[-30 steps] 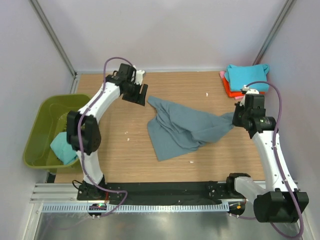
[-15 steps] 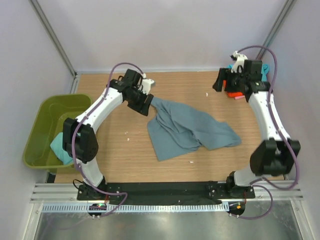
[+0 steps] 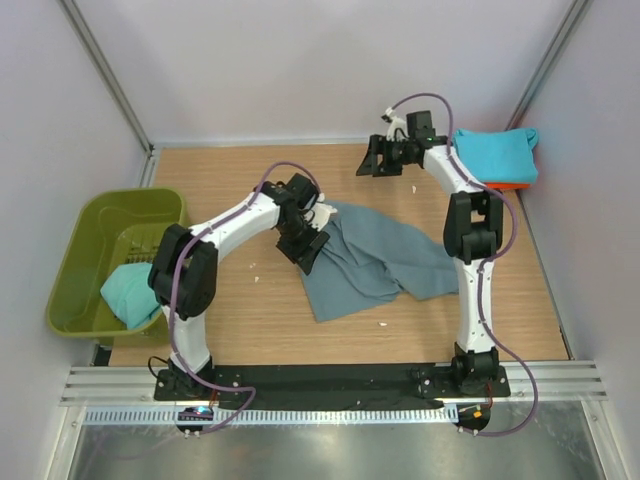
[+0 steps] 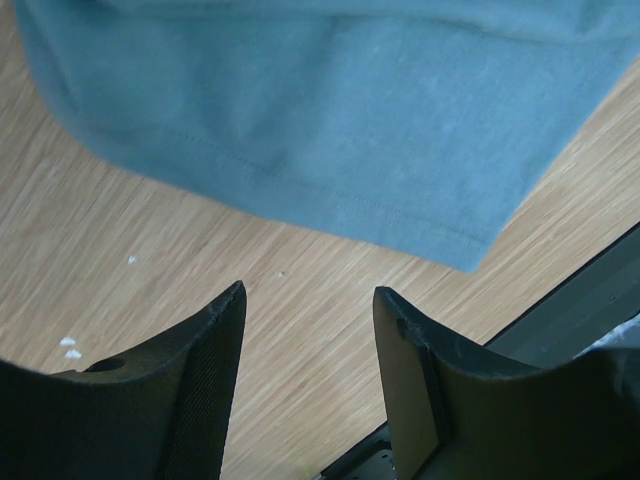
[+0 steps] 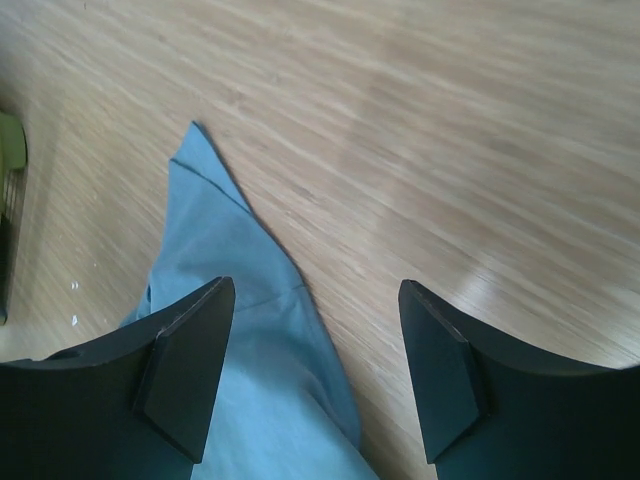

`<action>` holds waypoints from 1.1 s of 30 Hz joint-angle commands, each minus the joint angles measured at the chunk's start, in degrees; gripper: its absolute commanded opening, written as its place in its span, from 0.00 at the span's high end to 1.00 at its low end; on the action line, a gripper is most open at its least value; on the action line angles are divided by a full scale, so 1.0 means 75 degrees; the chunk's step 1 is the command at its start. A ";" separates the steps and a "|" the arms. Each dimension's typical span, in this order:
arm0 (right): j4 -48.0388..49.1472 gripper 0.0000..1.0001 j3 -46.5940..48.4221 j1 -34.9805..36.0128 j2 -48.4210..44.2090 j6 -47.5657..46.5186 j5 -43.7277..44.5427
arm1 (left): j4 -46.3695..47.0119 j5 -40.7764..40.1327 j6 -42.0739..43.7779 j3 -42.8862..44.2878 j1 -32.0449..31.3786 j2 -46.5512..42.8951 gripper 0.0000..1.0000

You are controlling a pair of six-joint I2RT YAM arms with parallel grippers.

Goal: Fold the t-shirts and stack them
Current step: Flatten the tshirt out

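Top view: left gripper (image 3: 305, 248) hangs over the left edge of the slate blue-grey t-shirt (image 3: 390, 255). The shirt is crumpled on the table (image 3: 240, 320) and spreads to that claw's right. The olive tub (image 3: 75, 260) is well to its left, with a turquoise tee (image 3: 128, 293) inside. Right gripper (image 3: 377, 160) is on the table's far side, just beyond the grey shirt, which lies nearer the bases. To its right, a folded turquoise t-shirt (image 3: 495, 152) sits on an orange one (image 3: 508, 185).

Left wrist: jaws spread wide, nothing held, and bare wood shows between the fingers (image 4: 205, 385). The shirt hem runs just ahead of the tips.

Right wrist: jaws wide and empty. A pointed shirt corner lies below and ahead, by the left-hand finger (image 5: 185, 370). No contact.
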 commanded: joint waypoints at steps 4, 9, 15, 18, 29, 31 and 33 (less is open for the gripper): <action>0.0267 0.26 0.0534 0.0551 0.0581 0.0246 -0.0426 | -0.0175 -0.0098 0.0150 0.0738 -0.0388 0.0718 0.45; 0.0395 0.25 0.0604 0.0610 0.0981 0.0316 -0.0356 | -0.0151 -0.0132 0.0173 0.0422 -0.0388 0.0882 0.44; 0.0325 0.25 0.0581 0.0739 0.1309 0.0328 -0.0356 | -0.0210 -0.0285 0.0080 0.0059 -0.0388 0.0767 0.44; 0.0267 0.25 0.0441 0.0879 0.1333 0.0328 -0.0449 | -0.0210 -0.0402 0.0033 -0.0246 -0.0388 0.0567 0.44; -0.0073 0.32 -0.0028 0.1430 0.1286 0.0058 -0.0274 | -0.0080 -0.0730 -0.0038 -0.0528 -0.0295 0.0262 0.44; -0.0132 0.34 -0.0098 0.1454 0.1240 -0.0024 -0.0204 | -0.0093 -0.0754 -0.0061 -0.0505 -0.0201 0.0227 0.44; -0.0202 0.36 -0.0274 0.1465 0.1192 -0.0094 -0.0192 | -0.0116 -0.0812 -0.0061 -0.0493 -0.0130 0.0156 0.44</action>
